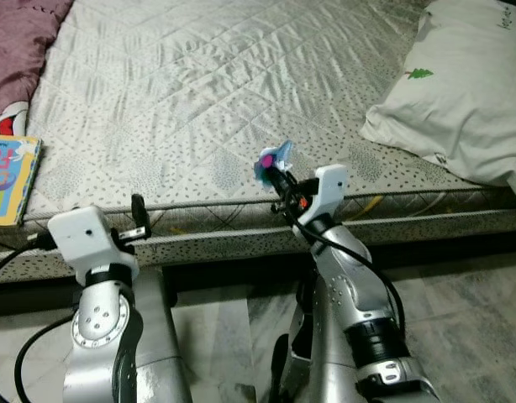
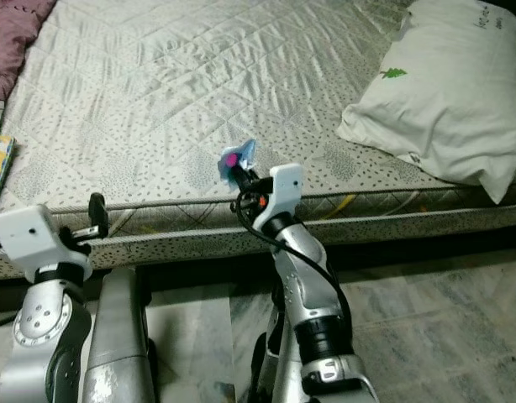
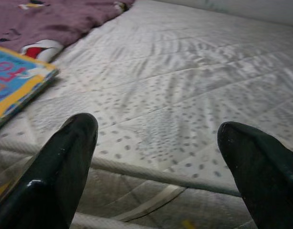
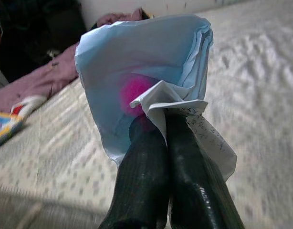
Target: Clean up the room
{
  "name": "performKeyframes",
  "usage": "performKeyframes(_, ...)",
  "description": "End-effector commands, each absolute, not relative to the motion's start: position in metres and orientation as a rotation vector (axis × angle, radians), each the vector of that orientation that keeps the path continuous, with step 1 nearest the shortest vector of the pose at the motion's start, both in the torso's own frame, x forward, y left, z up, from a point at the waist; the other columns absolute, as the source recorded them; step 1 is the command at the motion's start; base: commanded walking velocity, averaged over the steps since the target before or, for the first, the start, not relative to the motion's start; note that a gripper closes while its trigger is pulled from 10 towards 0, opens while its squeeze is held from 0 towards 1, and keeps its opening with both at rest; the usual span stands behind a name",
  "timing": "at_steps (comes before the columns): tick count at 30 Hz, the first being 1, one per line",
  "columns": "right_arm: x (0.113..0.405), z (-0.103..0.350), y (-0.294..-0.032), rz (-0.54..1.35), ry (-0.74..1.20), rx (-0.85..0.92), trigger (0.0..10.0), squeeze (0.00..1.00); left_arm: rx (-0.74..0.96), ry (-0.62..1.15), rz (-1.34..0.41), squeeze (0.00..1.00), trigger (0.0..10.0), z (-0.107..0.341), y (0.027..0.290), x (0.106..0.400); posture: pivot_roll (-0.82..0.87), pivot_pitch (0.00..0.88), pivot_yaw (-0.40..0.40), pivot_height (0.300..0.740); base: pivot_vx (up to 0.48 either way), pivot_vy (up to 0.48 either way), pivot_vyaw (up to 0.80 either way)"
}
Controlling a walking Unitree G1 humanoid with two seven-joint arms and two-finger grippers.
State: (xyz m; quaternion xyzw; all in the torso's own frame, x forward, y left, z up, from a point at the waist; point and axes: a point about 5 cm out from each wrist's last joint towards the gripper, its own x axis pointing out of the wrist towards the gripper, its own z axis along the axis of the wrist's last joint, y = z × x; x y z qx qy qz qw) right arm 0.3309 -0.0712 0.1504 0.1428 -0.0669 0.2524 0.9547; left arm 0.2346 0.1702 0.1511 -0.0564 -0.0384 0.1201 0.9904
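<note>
The right gripper sits near the middle of the left eye frame, just above the front edge of the mattress, its two black fingers pressed together on a crumpled paper scrap. Only a folded white corner of the paper is caught between the tips, so the main risk, as I judge it, is a slip: a quick swing or turn could tug the thin sheet free and drop it on the bed or the marble floor in the lower right. The paper could also tear at the pinch point if it snags.

The scrap is light blue with a bright pink blotch near its centre and a white strip carrying small handwriting; it fans open above the fingertips like a loose cone.

The left gripper hovers low at the lower left, its fingers spread wide with nothing between them, facing the mattress edge. A colourful children's book lies at the left edge beside a maroon blanket; a white pillow fills the upper right.
</note>
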Motion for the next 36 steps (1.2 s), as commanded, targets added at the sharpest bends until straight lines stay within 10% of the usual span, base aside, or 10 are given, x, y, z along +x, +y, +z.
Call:
performKeyframes(1,0.329,0.154,-0.077,0.487,-0.125,0.303,10.0,0.00,-0.143,-0.072,0.249,0.00,10.0,0.148,0.168,0.232,0.14,0.113,-0.082,0.527,0.000,0.000,0.00)
performKeyframes(36,0.331,0.156,-0.083,0.420,-0.094,0.293,10.0,0.00,-0.199,-0.079,0.222,0.00,10.0,0.147,0.162,0.238,0.14,0.094,-0.085,0.740,0.000,0.000,0.00)
